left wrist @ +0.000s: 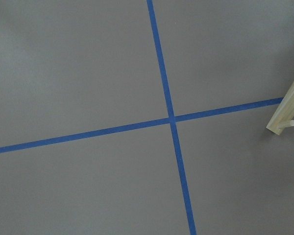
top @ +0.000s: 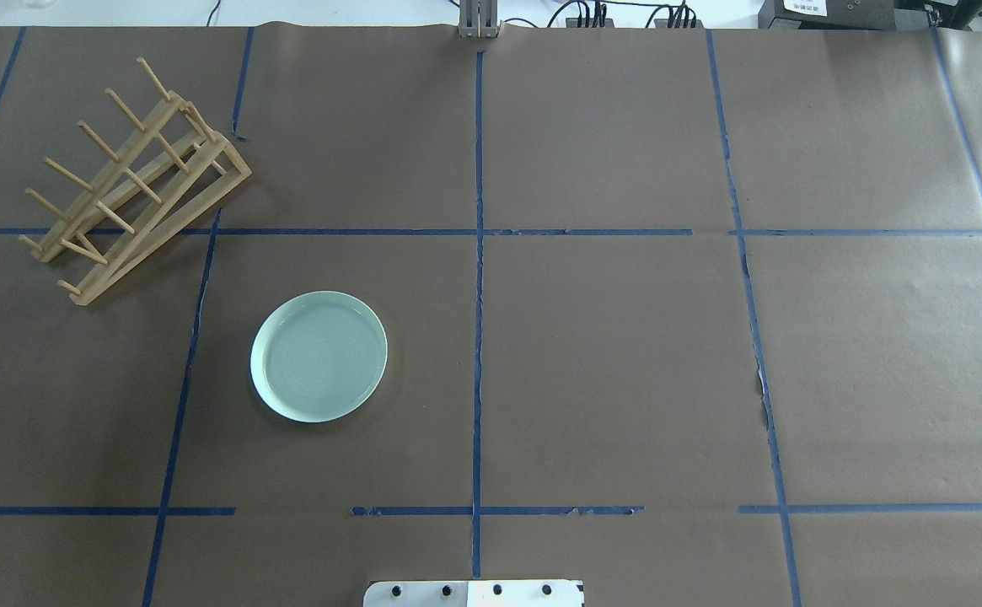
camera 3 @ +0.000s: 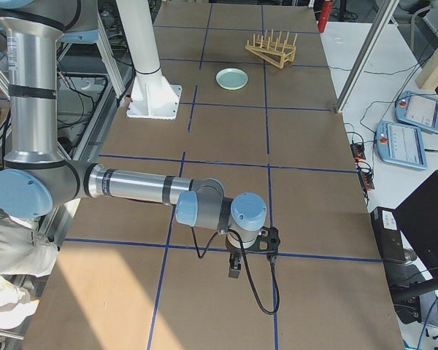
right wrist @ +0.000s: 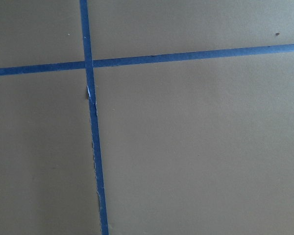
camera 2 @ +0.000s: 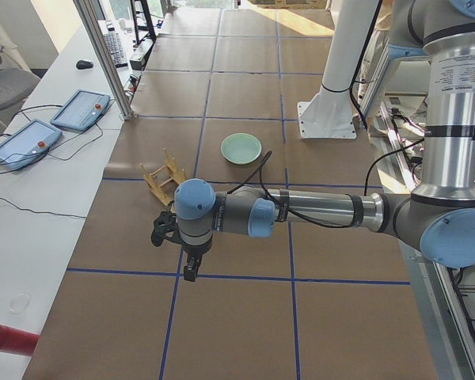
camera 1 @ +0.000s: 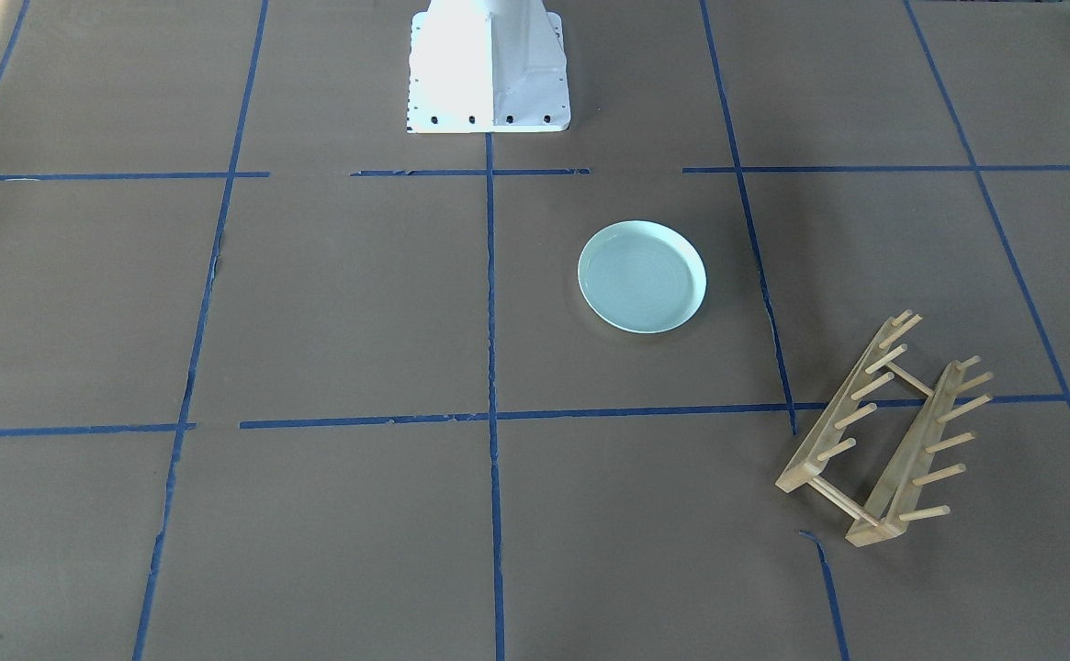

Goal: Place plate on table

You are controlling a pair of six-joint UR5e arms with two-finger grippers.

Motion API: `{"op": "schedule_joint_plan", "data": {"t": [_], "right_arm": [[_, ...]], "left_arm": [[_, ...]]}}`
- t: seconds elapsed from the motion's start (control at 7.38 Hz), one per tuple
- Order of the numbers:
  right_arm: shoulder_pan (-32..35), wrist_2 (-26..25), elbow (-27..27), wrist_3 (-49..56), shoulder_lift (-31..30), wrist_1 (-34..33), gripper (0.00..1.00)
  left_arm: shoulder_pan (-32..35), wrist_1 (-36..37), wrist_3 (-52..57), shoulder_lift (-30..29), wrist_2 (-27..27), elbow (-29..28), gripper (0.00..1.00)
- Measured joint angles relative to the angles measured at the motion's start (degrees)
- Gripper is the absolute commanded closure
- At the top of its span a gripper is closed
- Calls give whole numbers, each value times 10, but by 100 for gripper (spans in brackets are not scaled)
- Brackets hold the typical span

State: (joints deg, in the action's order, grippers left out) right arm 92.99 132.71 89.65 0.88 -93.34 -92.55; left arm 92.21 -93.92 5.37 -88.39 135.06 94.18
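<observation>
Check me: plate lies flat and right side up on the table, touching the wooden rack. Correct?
Not quite. The plate lies flat and right side up on the table, but it is apart from the wooden rack, not touching it. The overhead exterior view shows bare paper between them.

There is one plate (top: 319, 356), left of centre in the overhead view. One wooden rack (top: 132, 181) with two rows of pegs sits at the upper left. One table (top: 625, 354) carries both. One white base (camera 1: 489, 69) stands at the top of the front-facing view. There are two arms in the side views, the left arm (camera 2: 324, 210) and the right arm (camera 3: 131, 186).
</observation>
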Motion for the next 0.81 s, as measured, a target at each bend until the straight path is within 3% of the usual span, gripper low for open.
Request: {"op": "schedule_joint_plan", "data": {"t": [0.81], "right_arm": [[0,0,0,0,0,0,0]], "left_arm": [[3,3,2,4,2,16,0]]}}
